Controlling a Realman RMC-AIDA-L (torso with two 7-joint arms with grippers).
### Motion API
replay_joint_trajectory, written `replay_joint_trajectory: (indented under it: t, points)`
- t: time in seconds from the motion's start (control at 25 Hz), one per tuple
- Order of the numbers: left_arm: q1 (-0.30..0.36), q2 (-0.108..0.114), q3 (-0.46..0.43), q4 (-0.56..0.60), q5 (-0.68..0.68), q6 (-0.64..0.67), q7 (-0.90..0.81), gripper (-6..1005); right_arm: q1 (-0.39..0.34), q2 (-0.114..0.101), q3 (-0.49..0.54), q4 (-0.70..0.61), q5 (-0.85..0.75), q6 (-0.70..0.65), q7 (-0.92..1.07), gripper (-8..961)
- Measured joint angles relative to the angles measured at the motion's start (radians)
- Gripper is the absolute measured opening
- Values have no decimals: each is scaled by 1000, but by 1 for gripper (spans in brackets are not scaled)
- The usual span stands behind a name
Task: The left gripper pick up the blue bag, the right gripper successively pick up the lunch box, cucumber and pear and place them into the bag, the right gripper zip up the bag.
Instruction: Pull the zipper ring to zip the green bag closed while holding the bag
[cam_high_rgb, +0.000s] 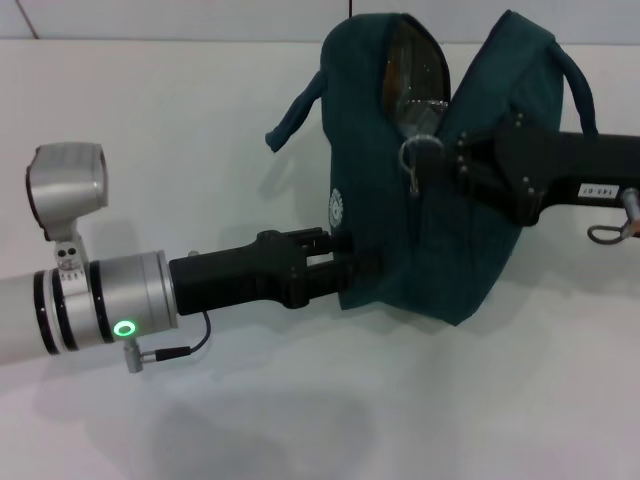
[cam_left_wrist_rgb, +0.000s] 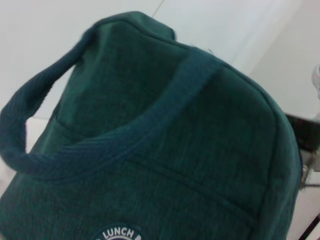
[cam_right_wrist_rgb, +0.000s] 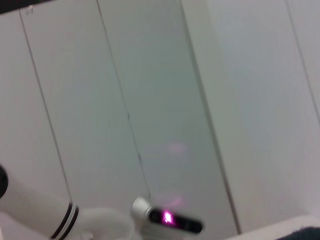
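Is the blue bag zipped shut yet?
Not fully. The blue bag still gapes at the top, foil lining showing. The right gripper is at the ring zip pull.

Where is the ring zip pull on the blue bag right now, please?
In the head view, the ring zip pull hangs below the blue bag's opening, beside the right end effector.

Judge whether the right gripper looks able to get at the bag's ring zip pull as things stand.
Probably yes. In the head view the right gripper is already beside the ring zip pull, with nothing between them, while the left gripper is closing on the blue bag lower down.
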Motion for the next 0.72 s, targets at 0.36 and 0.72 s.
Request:
replay_joint_trajectory:
  t: [0.36,0.72]
  points:
    - [-1,-2,-3,-45,-1,-23,139,417,-2,0,2,2,38,7,0,22]
    - [-3,-3,0,-65,-35,-27,187,126,-4,0,2,7,41,8,1,24]
